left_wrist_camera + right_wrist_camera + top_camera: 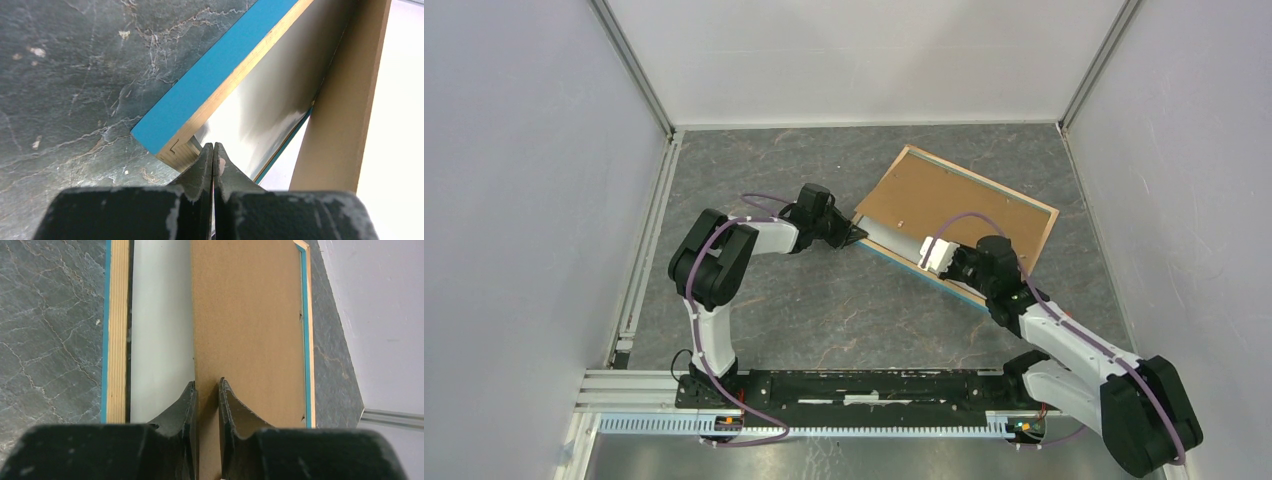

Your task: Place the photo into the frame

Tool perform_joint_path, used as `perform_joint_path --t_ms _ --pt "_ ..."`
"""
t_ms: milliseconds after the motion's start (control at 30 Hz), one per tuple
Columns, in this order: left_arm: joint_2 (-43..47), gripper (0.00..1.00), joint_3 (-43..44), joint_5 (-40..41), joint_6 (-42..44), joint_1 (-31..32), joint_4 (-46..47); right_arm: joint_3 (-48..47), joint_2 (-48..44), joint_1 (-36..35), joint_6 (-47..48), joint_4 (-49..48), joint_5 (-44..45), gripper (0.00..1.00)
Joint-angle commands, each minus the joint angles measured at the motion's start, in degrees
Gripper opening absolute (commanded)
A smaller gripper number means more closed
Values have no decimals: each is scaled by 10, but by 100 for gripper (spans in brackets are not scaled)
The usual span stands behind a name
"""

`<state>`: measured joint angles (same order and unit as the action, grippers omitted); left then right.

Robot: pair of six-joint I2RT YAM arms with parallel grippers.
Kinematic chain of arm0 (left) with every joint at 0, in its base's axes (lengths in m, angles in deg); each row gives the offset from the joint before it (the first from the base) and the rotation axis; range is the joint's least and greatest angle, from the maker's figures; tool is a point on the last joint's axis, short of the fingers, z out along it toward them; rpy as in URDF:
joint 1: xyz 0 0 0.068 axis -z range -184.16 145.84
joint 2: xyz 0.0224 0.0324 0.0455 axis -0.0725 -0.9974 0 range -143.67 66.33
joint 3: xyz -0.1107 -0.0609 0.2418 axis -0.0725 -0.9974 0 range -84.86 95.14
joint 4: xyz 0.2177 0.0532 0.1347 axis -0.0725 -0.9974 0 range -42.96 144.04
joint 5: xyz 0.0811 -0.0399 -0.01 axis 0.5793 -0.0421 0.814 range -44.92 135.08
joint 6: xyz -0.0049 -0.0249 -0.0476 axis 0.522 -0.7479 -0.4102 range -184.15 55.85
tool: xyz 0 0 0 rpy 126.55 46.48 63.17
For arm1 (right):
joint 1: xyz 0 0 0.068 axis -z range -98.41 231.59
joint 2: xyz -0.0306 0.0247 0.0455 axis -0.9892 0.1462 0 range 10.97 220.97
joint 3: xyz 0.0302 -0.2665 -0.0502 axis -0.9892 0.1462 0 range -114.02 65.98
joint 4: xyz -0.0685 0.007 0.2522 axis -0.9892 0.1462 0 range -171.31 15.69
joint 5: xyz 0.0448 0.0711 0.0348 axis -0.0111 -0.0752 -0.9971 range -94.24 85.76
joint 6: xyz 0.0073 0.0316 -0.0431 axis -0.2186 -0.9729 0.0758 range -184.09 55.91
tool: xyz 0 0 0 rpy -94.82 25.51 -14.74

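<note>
Left gripper (213,150) closed, empty, at frame (894,252) near-left corner; right gripper (207,390) pinching backing board (247,315) near edge.

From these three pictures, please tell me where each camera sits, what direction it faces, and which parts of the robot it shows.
Top external: fixed above and behind the arms, looking down on the table; both arms and bases show.
Left wrist: on the left arm, facing the frame corner; the shut left gripper shows.
Right wrist: on the right arm, looking along the backing board; the right gripper clamps the board's edge.
Shared: both wrist views show the frame's blue and wood rim and the brown board, also seen from above.
</note>
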<state>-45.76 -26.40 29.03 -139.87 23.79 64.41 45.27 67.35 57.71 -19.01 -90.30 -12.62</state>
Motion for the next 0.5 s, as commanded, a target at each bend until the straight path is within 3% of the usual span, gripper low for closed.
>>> perform_joint_path --t_ms 0,267,467 --pt "-25 2 -25 43 48 -9 -100 -11 31 7 -15 28 46 14" --pt "-22 2 -29 49 57 -14 -101 -10 60 8 5 21 76 20" --pt "-23 2 -25 52 63 -15 -118 -2 63 8 -7 20 76 33"
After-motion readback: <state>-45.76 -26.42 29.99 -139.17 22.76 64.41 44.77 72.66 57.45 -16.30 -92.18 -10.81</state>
